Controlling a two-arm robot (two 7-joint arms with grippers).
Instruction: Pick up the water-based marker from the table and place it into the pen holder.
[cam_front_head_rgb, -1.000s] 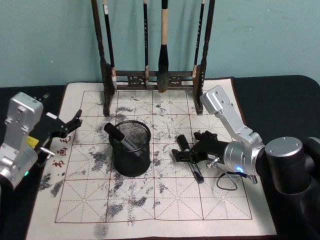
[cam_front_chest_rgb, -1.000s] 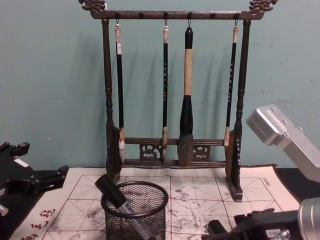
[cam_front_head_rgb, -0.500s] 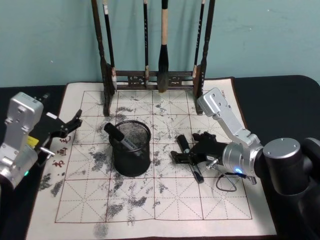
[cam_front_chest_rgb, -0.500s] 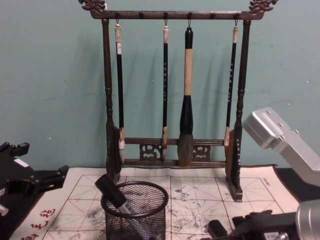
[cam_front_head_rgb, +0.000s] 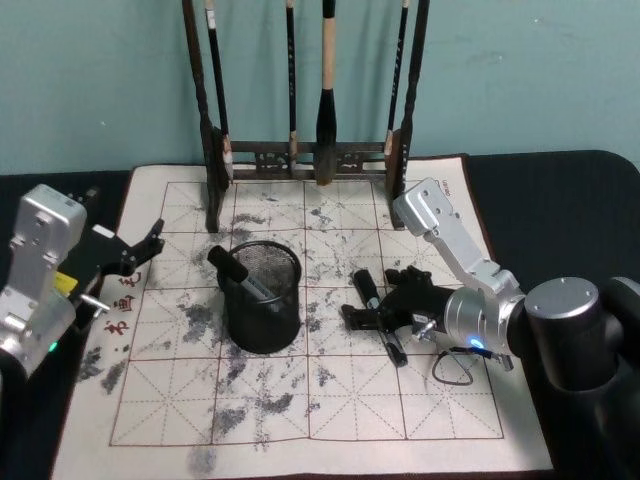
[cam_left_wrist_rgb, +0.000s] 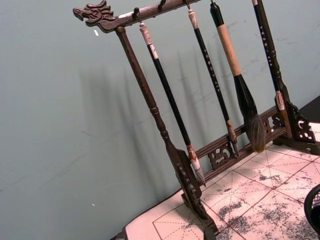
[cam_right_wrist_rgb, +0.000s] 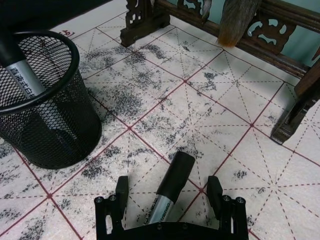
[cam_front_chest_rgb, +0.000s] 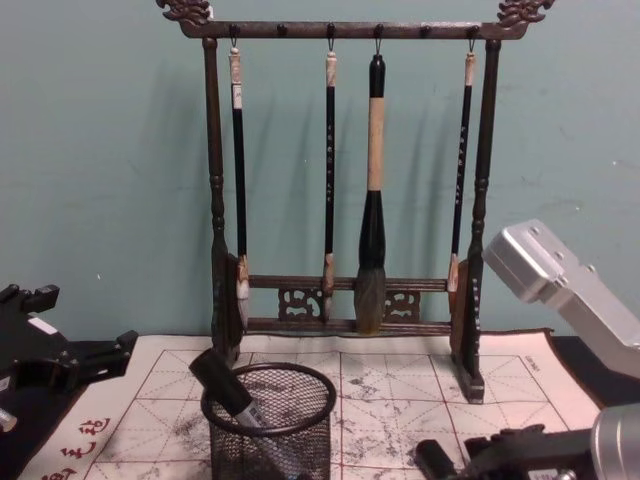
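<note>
A black-capped grey water-based marker (cam_front_head_rgb: 380, 318) lies on the table's stained calligraphy mat (cam_front_head_rgb: 400, 410), right of the pen holder (cam_front_head_rgb: 262, 300). My right gripper (cam_front_head_rgb: 384, 308) is low over the marker and open. In the right wrist view its fingers (cam_right_wrist_rgb: 121, 192) stand on either side of the marker (cam_right_wrist_rgb: 175, 175) without touching it. The black mesh pen holder (cam_right_wrist_rgb: 65, 80) has another marker (cam_front_head_rgb: 240, 274) leaning inside it. In the chest view the pen holder (cam_front_chest_rgb: 268, 430) is low in the middle. My left gripper (cam_front_head_rgb: 138, 250) hangs open over the mat's left edge.
A tall dark wooden brush rack (cam_front_head_rgb: 300, 155) with several hanging brushes stands at the back of the mat, its right foot (cam_right_wrist_rgb: 295, 120) close beyond my right gripper. The rack (cam_left_wrist_rgb: 200, 165) also looms near my left wrist. A teal wall is behind.
My right arm has eased slightly to the left and lower around the lying marker. The left arm, the pen holder and both markers have not moved.
</note>
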